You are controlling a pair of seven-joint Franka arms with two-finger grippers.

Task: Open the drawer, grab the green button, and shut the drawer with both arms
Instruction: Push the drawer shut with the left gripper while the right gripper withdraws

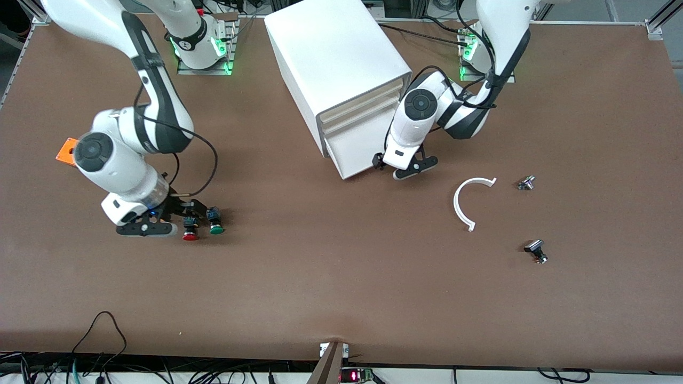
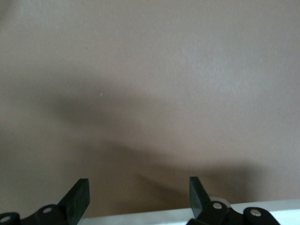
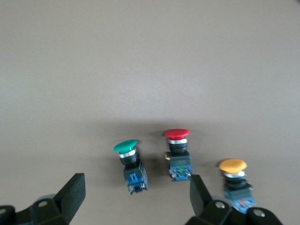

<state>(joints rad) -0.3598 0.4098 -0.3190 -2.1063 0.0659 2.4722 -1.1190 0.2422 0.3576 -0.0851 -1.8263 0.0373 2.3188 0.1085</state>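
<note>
Brown table [image 1: 341,298] bare up front; cables along its edge.

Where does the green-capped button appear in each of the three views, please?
Front view: the green button lies on the brown table, toward the right arm's end, beside the red button and close to the open right gripper.
Left wrist view: not in it.
Right wrist view: the green button lies on its side between the gripper's fingers.
Shared landmark: the red button next to it.
</note>
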